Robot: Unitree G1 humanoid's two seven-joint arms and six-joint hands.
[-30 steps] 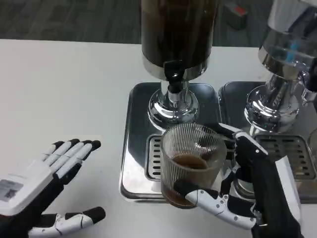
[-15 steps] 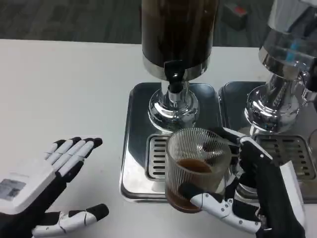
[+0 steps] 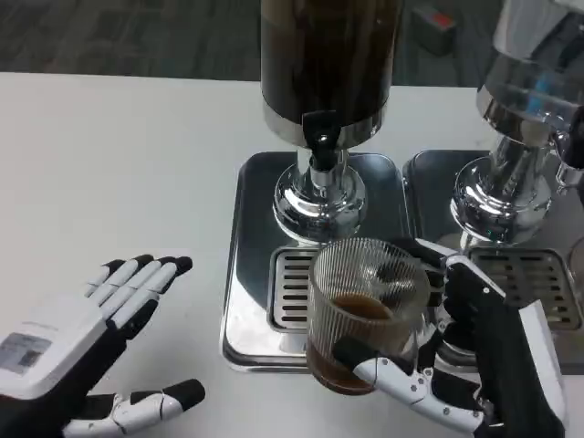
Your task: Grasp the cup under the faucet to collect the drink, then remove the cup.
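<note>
The right hand [image 3: 474, 356] is wrapped round the cup [image 3: 365, 315]; one finger is seen across the near wall low down, others curl behind the far rim, so the cup is held firmly, not merely touched. The left hand [image 3: 82, 356] is held flat w/ fingers close together and thumb apart, nothing in it, well apart from the cup at the table's near left.

The cup, a ribbed clear glass, is kept upright, long axis vertical, w/ a shallow pool of brown drink at the bottom; it sits just left of the right palm, over the near edge of the drip tray [image 3: 251, 274], toward the robot from the faucet [image 3: 319, 146]. The faucet's spout is no longer directly over the cup's mouth, as judged from this angle; collecting is taken as done and the removal as under way. The right hand is by far the nearer; the pull is expected toward the robot and clear of the tray lip, w/ the cup kept level so the drink isn't slopped.

The dark-filled dispenser [image 3: 324, 55] is mounted on a chrome base behind the slotted grate; a second dispenser [image 3: 516, 137] w/ its own tray is set just beside it on the right. All is set on a white table [image 3: 109, 155]; grey floor is seen beyond.
</note>
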